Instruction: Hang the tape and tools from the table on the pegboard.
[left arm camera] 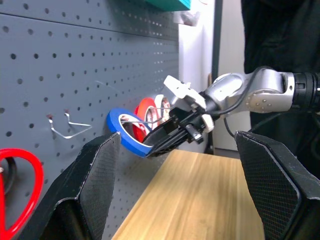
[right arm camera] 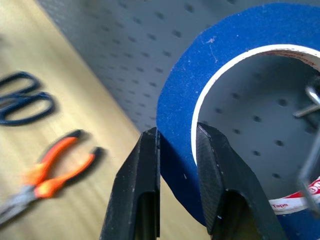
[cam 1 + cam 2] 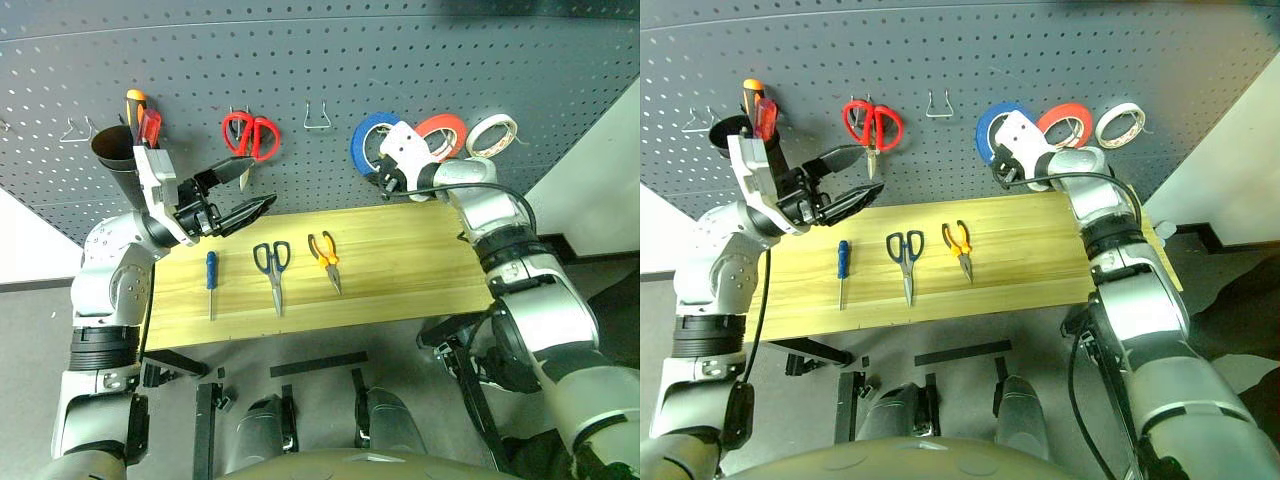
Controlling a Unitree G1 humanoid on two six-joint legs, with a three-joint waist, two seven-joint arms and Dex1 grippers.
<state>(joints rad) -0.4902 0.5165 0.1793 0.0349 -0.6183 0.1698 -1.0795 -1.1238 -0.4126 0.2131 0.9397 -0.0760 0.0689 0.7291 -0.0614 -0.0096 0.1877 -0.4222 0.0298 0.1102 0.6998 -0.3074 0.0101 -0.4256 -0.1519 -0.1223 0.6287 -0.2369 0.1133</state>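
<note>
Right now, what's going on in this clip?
The right tool has the blue tape roll pinched through its wall at the pegboard, with a wire hook showing inside the ring. The left tool hovers open over the table, holding nothing. The blue-handled screwdriver, dark-blue scissors and orange pliers lie on the table, not yet hung.

Silver-grey jointed arms, black cables, white wrist housings, black textured tool fingers.

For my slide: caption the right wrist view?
Right gripper pinching the blue tape at the pegboard hook.
</note>
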